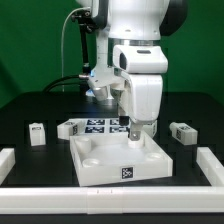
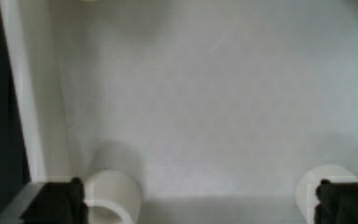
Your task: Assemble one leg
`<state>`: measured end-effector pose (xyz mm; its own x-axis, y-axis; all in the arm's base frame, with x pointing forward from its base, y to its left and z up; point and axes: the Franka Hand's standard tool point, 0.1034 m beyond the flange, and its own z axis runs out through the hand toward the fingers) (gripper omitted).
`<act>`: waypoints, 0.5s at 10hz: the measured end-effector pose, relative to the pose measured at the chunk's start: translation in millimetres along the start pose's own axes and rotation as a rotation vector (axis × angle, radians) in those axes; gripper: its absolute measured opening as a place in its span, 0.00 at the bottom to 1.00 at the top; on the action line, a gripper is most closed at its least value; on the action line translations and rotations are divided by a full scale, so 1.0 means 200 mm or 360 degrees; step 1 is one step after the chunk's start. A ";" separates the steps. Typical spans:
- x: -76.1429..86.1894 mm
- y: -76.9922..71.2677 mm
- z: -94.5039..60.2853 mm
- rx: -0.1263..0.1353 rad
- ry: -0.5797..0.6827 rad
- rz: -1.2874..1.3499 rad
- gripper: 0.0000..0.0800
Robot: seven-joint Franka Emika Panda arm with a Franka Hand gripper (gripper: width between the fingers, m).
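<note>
Four small white legs with tags lie on the black table in the exterior view, two at the left (image 1: 38, 132) and two at the right (image 1: 182, 131). The large white square panel (image 1: 110, 165) lies in the middle. My gripper (image 1: 137, 127) hangs low over the panel's far right part, away from the legs. In the wrist view my gripper (image 2: 201, 203) is open and empty, with dark fingertips (image 2: 59, 203) wide apart over the panel's flat face (image 2: 194, 100). A round socket (image 2: 115, 196) shows beside each finger. No leg shows in the wrist view.
The marker board (image 1: 92, 127) lies just behind the panel. Low white rails edge the table at the front (image 1: 110, 193), the exterior view's left (image 1: 6, 160) and right (image 1: 212, 163). A grey object with a cable (image 1: 97, 88) sits on the side of my wrist.
</note>
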<state>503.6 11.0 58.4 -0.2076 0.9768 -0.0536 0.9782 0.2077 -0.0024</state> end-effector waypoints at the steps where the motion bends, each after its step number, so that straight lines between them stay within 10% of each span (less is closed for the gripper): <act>1: -0.01 -0.08 0.03 0.0023 0.0009 -0.0035 0.81; 5: -0.04 -0.34 0.15 0.0137 0.0052 -0.0041 0.81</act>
<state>439.2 -11.7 29.0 -0.2312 0.9727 -0.0200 0.9695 0.2286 -0.0889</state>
